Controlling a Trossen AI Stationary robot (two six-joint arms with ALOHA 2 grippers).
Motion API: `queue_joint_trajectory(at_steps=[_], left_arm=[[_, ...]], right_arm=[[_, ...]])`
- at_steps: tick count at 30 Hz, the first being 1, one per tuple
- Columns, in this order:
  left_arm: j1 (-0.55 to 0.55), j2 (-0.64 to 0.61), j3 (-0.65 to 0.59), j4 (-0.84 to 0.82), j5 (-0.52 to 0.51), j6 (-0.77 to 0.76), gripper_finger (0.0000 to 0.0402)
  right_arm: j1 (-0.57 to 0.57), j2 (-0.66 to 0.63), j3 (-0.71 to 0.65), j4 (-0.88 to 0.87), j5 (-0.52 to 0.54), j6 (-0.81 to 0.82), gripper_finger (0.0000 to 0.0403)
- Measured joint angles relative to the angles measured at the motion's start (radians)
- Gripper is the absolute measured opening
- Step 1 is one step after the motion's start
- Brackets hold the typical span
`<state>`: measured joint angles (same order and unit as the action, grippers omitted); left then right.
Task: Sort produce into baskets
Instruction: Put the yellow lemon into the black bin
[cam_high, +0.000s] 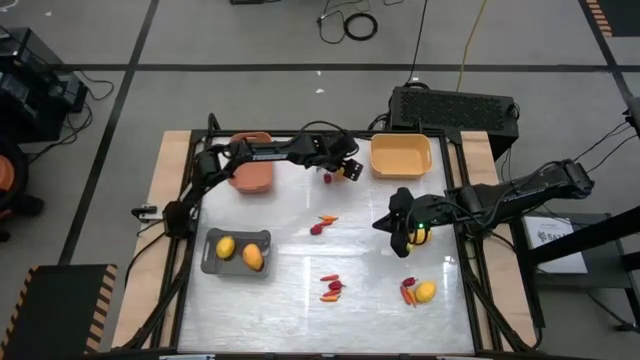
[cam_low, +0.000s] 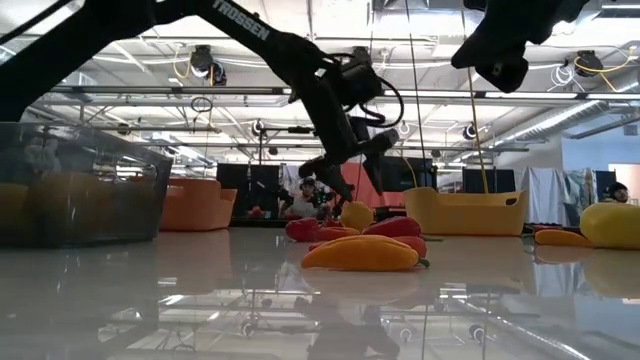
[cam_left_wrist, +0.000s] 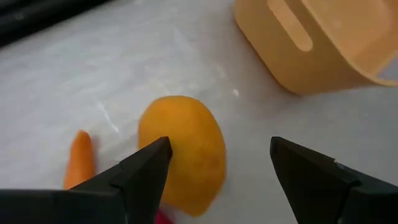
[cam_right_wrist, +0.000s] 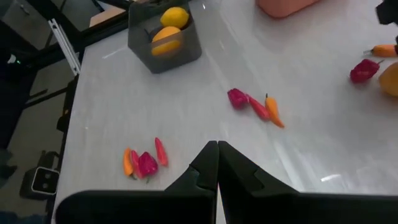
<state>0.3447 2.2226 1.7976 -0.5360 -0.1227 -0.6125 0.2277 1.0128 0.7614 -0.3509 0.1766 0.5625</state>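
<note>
Produce lies scattered over the white bench (cam_high: 290, 300), and we read it from the left. The grey basket (cam_high: 236, 251) sits at the left edge and holds two yellow-orange fruits (cam_high: 226, 246) side by side. Behind it, toward the far edge, we see the salmon-orange basket (cam_high: 251, 177), partly covered by the left arm.

The left gripper (cam_high: 347, 168) reaches out to the middle of the far side, just beside the yellow-orange basket (cam_high: 401, 156). Its fingers (cam_left_wrist: 146, 171) stand wide apart and hold nothing; in the left wrist view a yellow-orange fruit (cam_left_wrist: 182, 149) lies on the bench between them, with a slim orange pepper (cam_left_wrist: 79, 158) just beside it. A dark red piece (cam_high: 327, 179) lies near this gripper.

In the middle of the bench we see a small group of an orange pepper and a red piece (cam_high: 322, 223), and nearer the front another cluster of red and orange pieces (cam_high: 331, 288).

The right gripper (cam_high: 400, 240) hangs over the right half of the bench; in the right wrist view its fingers (cam_right_wrist: 205, 165) are pressed together with nothing between them. Right beside it in the high view a yellow fruit (cam_high: 421, 235) shows. Toward the front right lies one more yellow-orange fruit (cam_high: 426, 291), touching a few red and orange peppers (cam_high: 408, 292).
</note>
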Motion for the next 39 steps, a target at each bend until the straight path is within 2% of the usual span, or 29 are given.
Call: queue_joint_trajectory(at_steps=[8,21,26,28,35,37,39], left_arm=[[-0.007,0.017,-0.003,-0.002,-0.11,0.055,0.0285],[-0.008,0.017,-0.001,0.006,-0.134,0.065,0.0285],[-0.006,0.017,0.041,-0.013,-0.113,-0.039,0.0285],[-0.006,0.016,0.064,-0.013,-0.11,-0.032,0.0285],[0.003,0.016,0.18,-0.082,-0.117,0.25,0.0285],[0.012,0.016,0.205,-0.09,-0.089,0.417,0.0285],[0.027,0.015,0.233,-0.139,-0.007,0.608,0.0285]], right_arm=[[0.027,0.0,0.0,-0.012,0.001,0.007,0.0],[0.03,0.0,0.0,-0.026,0.001,0.029,0.0],[0.03,0.0,0.0,-0.025,0.001,0.029,0.0],[0.03,0.0,0.0,-0.026,0.001,0.029,0.0],[0.03,0.0,0.0,-0.027,0.002,0.023,0.0],[0.03,0.0,0.0,-0.028,0.002,0.021,0.0],[0.03,0.0,0.0,-0.028,0.002,0.021,0.0]])
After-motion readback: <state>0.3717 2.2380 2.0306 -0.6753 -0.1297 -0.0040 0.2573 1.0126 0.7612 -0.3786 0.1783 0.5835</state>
